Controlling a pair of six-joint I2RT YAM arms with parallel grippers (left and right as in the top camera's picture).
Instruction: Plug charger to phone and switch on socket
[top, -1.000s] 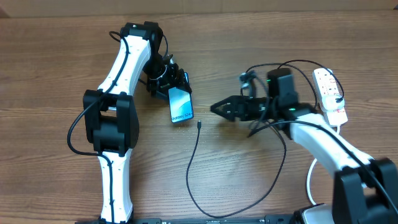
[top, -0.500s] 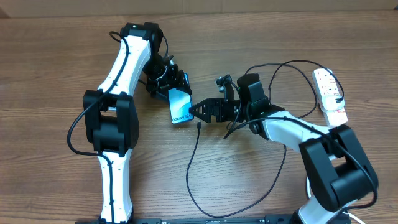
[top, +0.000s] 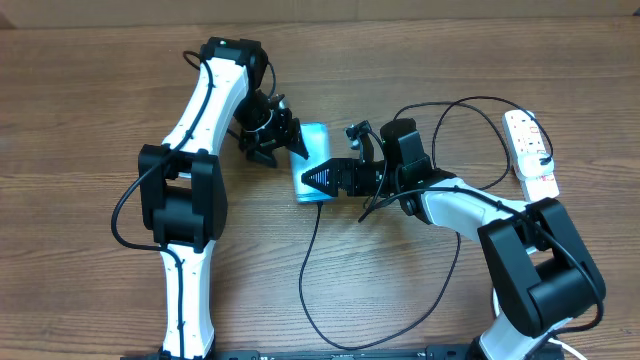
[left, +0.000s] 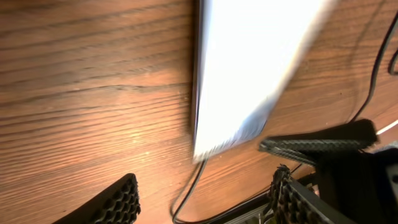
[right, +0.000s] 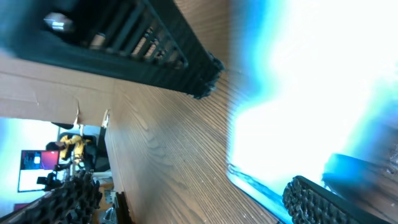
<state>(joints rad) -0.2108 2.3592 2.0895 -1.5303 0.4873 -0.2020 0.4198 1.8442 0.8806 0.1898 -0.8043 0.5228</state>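
1. The phone (top: 312, 158) is in the air above mid-worktop (top: 80, 220), between the left hand (top: 283, 140) and the right hand (top: 312, 181).
2. The charger (top: 308, 260) trails from beside the phone's near end toward the front edge, then loops back rightward.
3. The socket (top: 530, 150) sits at the far right, well apart from the phone.

Phone (left: 249, 62) — glare-white blur, top cropped

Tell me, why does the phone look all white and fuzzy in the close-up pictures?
Left wrist view: the phone is washed out to plain white by its lit screen and its edges are smeared with blur, while the wooden table beside it looks sharp. Right wrist view: the screen's glow floods the picture blue-white, with fuzzy edges. Overhead view: even light, and the phone shows clean cyan.
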